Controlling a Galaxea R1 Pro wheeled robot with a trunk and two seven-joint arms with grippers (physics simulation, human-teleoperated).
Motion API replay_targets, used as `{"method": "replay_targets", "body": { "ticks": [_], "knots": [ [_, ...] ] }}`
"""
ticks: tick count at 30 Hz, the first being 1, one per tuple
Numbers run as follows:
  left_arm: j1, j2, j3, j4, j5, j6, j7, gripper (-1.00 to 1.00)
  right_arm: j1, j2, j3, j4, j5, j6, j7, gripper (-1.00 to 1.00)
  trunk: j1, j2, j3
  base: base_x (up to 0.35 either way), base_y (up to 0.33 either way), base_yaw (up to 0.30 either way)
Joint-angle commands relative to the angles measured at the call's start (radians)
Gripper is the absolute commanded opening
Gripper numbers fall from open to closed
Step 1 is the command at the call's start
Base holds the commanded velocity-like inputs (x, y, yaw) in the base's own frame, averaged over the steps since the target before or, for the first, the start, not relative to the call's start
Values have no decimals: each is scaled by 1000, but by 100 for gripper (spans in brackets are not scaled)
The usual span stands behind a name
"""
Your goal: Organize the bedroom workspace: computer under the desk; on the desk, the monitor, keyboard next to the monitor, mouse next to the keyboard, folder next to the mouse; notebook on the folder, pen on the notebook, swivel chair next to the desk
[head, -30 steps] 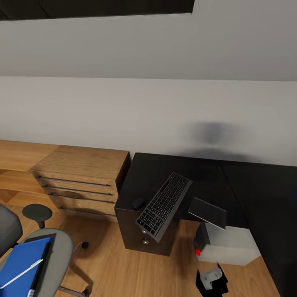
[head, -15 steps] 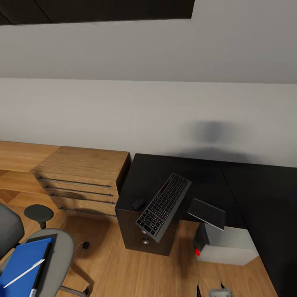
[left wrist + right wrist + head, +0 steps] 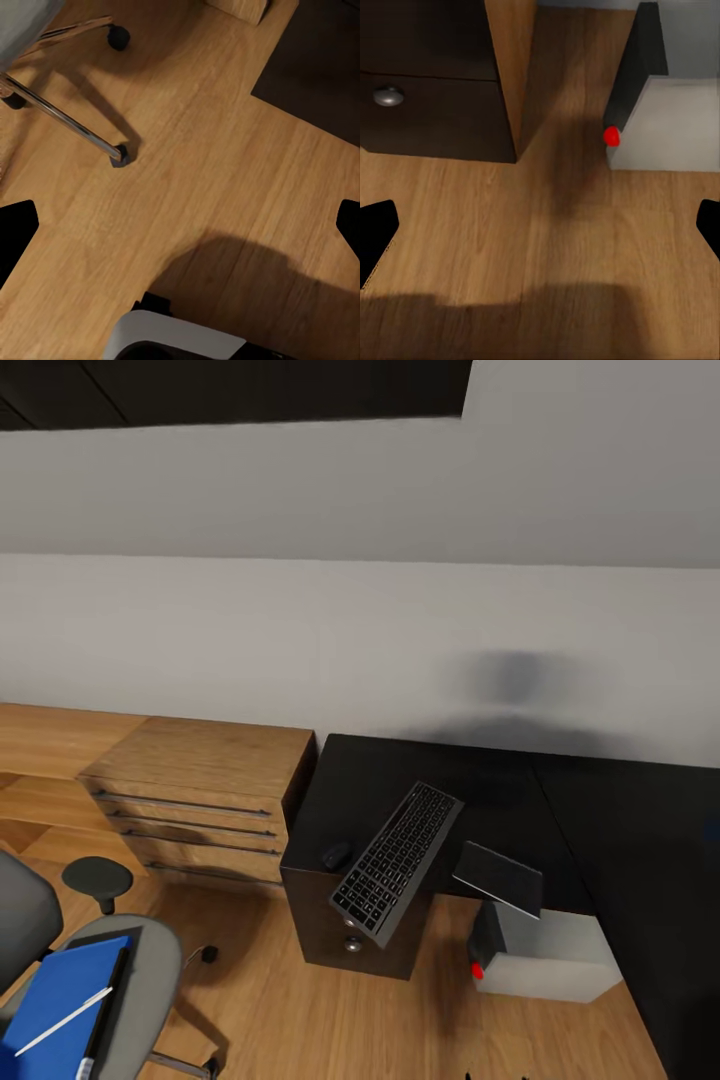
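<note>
**Both grippers spread over bare floor**

Your left gripper [image 3: 180, 217] and right gripper [image 3: 540, 225] hang with fingers spread wide, holding nothing, above wood-plank floor [image 3: 510, 225]. Ahead of your right one sits the pale grey computer [image 3: 675, 124], red dot showing, under the black desk [image 3: 380, 780]. The slim keyboard [image 3: 398, 859] overhangs the desk's edge, the mouse [image 3: 335, 854] beside it. The blue folder [image 3: 55, 1010], with the white pen [image 3: 62, 1021] on it, lies on the swivel chair [image 3: 150, 980].

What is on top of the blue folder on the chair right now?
On the folder lies the white pen, diagonally. A dark strip along the folder's right edge is its spine. The swivel chair seat carries them both.
</note>
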Motion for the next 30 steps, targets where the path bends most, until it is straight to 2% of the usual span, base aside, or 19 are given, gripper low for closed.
{"method": "replay_targets", "body": {
  "ticks": [1, 6, 11, 30],
  "knots": [
    [-1, 0, 2, 1, 10, -2, -9, 100, 0, 0, 9, 2, -15, -3, 8, 100, -4, 6, 2, 0, 0, 0],
    [-1, -1, 2, 1, 9, -2, -10, 100, 0, -1, 8, 7, -38, -5, 34, 100, -23, 41, 18, 0, 0, 0],
    [-1, -1, 2, 1, 9, -2, -10, 100, 0, -2, 8, 9, -43, -6, 39, 100, -42, 76, 33, 0, 0, 0],
    [-1, 1, 2, 1, 10, -3, -10, 100, 0, 1, 9, 11, -50, -4, 41, 100, -42, 76, 33, 0, 0, -22]
  ]
}}
